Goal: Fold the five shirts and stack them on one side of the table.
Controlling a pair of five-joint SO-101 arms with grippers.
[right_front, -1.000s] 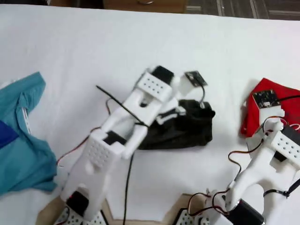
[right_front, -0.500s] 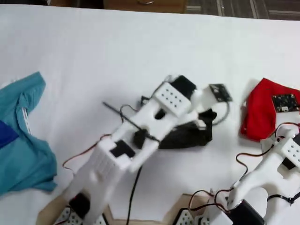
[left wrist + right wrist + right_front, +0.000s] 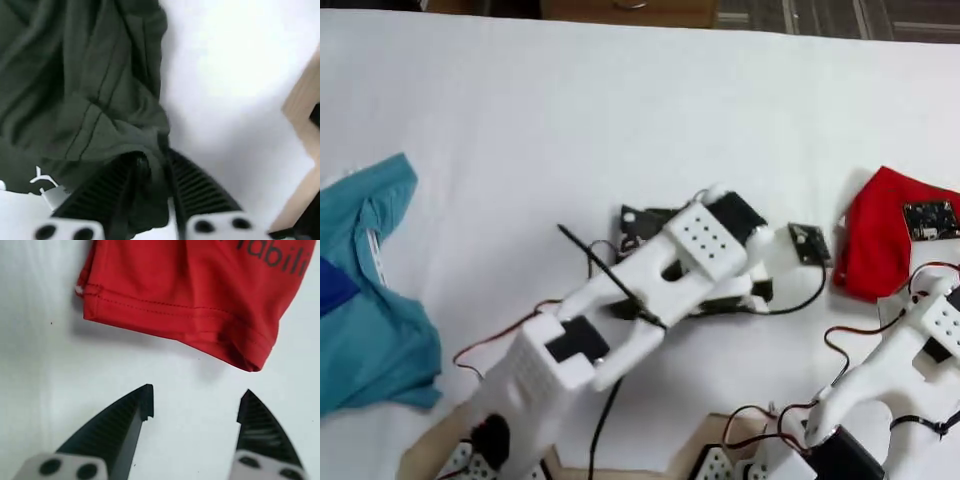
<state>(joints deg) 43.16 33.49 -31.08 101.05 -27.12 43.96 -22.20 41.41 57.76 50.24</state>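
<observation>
A black shirt lies bunched at the table's middle, mostly under my left arm. My left gripper is shut on a fold of it; in the left wrist view the dark cloth is pinched between the fingers of the gripper. A folded red shirt rests at the right edge. My right gripper is open just short of the red shirt's hem, nothing between its fingers. A teal shirt lies crumpled at the far left.
White cloth covers the table. The arms' wooden base plate sits at the near edge, also seen in the left wrist view. Loose cables trail beside both arms.
My left arm has swung right, the black shirt staying about where it was. The right arm drew back slightly to the right, then held still.
</observation>
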